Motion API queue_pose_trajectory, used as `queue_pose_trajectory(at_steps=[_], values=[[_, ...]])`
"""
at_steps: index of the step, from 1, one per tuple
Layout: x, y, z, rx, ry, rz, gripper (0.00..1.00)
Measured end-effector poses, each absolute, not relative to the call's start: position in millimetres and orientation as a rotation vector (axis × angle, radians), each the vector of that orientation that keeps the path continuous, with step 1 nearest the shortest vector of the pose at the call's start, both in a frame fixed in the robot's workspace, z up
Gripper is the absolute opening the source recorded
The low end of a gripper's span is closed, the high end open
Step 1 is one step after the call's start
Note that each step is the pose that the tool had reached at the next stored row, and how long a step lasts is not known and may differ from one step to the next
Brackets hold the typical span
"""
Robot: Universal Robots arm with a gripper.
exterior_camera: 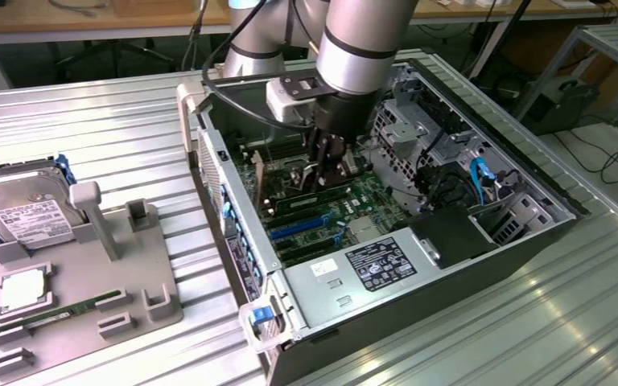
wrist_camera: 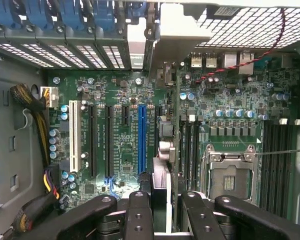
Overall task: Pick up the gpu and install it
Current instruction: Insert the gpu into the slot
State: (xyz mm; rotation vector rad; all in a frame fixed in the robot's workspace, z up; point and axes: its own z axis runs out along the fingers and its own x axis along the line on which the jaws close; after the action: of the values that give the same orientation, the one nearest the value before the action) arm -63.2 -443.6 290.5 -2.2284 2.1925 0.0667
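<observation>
The gpu (wrist_camera: 160, 192) shows edge-on as a thin pale strip between my black fingers (wrist_camera: 140, 212). Its silver end bracket (wrist_camera: 175, 30) reaches the slot openings at the case's rear wall. My gripper (wrist_camera: 162, 215) is shut on the gpu, low over the green motherboard (wrist_camera: 115, 100). The card lies parallel to the long blue slot (wrist_camera: 142, 137), just to its socket side; I cannot tell whether it touches the board. In the exterior view my gripper (exterior_camera: 328, 170) reaches down inside the open computer case (exterior_camera: 524, 173), with the gpu (exterior_camera: 318, 195) a green strip under it.
The CPU socket (wrist_camera: 229, 176) and memory slots lie beside the card. Yellow-black cables (wrist_camera: 32, 102) run along the board's edge. The power supply (exterior_camera: 372, 263) fills the case's near corner. A grey fixture (exterior_camera: 84, 289) at the exterior view's left holds a hard drive (exterior_camera: 19, 211) and a memory stick (exterior_camera: 64, 315).
</observation>
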Motion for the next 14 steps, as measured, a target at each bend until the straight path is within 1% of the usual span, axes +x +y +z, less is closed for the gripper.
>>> queue_pose_trajectory(at_steps=[6,14], values=[[-63,-453,288,-2.228,2.193,0.067,0.28],[-63,-456,282,-2.191,2.23,0.065,0.28]])
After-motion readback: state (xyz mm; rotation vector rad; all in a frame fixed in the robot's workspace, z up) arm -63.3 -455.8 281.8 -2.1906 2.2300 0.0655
